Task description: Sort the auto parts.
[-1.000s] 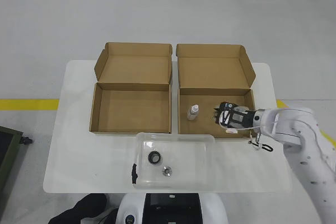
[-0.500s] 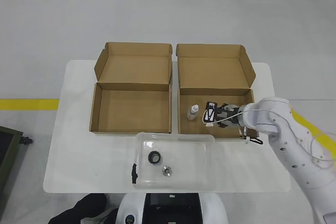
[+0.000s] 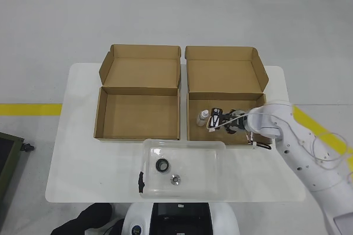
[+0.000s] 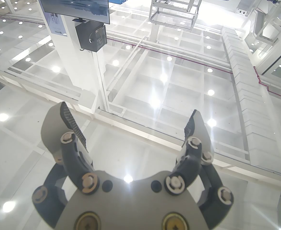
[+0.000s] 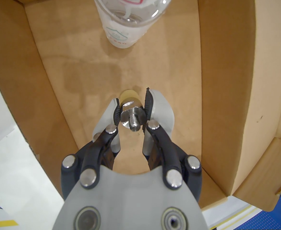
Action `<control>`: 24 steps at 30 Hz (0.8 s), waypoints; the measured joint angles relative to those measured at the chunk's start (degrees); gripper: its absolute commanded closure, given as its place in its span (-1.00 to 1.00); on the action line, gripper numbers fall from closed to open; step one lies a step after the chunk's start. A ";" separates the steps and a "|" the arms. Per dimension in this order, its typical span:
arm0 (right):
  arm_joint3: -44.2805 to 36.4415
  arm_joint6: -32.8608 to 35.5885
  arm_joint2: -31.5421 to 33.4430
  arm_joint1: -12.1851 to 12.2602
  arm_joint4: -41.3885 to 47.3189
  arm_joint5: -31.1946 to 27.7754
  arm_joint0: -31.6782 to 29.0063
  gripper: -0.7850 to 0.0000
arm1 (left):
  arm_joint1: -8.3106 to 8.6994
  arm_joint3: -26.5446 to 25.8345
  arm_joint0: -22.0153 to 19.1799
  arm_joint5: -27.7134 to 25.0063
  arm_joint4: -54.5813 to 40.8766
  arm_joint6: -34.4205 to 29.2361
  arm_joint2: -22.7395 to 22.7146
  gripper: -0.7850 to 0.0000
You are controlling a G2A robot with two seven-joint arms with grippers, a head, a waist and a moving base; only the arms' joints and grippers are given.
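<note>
Top view, right arm (image 3: 282,126) moved nearer bottle (image 3: 203,117) in box (image 3: 223,94); fingers (image 5: 151,104) gripping threaded part (image 5: 130,118); left fingers (image 4: 68,123) spread

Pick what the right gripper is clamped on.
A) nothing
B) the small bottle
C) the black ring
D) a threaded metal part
D: the right wrist view shows the right gripper shut on a threaded metal part, with the bottle apart from it in the cardboard box.

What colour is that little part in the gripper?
The part is shiny silver with a pale yellow tip; see right wrist view.
</note>
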 measured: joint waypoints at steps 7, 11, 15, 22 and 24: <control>0.71 -1.06 -1.01 -0.39 0.57 0.44 0.52 0.00 | 0.00 0.00 0.00 0.00 0.00 0.00 0.00 -1.00; -0.06 -1.43 -0.75 -0.38 1.07 0.85 0.46 -0.05 | 0.00 0.00 0.00 0.00 0.00 0.00 0.00 -1.00; -3.48 -0.30 1.64 0.27 2.28 1.85 -0.49 -0.06 | 0.00 0.00 0.00 0.00 0.00 0.00 0.00 -1.00; -12.47 2.20 8.17 2.09 5.75 2.82 -4.50 -0.07 | 0.00 0.00 0.00 0.00 0.00 0.00 0.00 -1.00; -15.79 2.90 10.04 2.62 7.15 2.79 -6.15 -0.09 | 0.00 0.00 0.00 0.00 0.00 0.00 0.00 -1.00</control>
